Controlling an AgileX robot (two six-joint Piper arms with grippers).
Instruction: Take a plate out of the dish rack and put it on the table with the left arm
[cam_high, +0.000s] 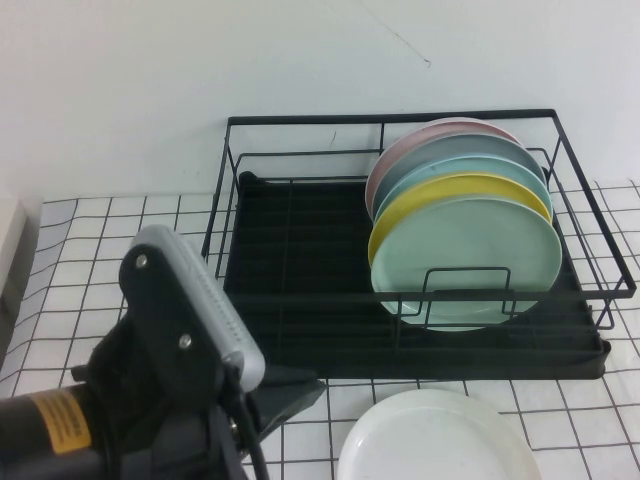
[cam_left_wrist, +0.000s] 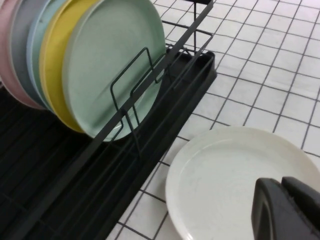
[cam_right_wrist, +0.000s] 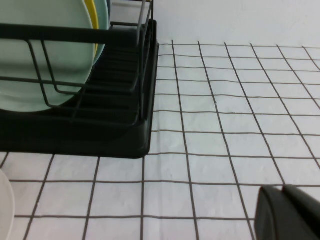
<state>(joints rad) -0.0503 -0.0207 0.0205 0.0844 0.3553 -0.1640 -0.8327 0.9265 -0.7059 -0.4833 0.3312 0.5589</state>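
The white plate (cam_high: 435, 440) lies flat on the grid-cloth table (cam_high: 90, 260), just in front of the black wire dish rack (cam_high: 300, 300). It also shows in the left wrist view (cam_left_wrist: 225, 180), and its edge shows in the right wrist view (cam_right_wrist: 4, 200). My left gripper (cam_high: 295, 395) is at the front left, next to the plate. In the left wrist view my left gripper (cam_left_wrist: 282, 181) hangs over the plate's near part, jaws together and holding nothing. My right gripper (cam_right_wrist: 282, 189) is shut and empty over bare cloth, to the right of the rack's front corner.
Several plates stand upright in the right half of the rack: mint-green (cam_high: 470, 260) in front, then yellow (cam_high: 450, 190), blue, grey and pink (cam_high: 420, 140). The rack's left half (cam_high: 290, 240) holds nothing. A white wall is behind.
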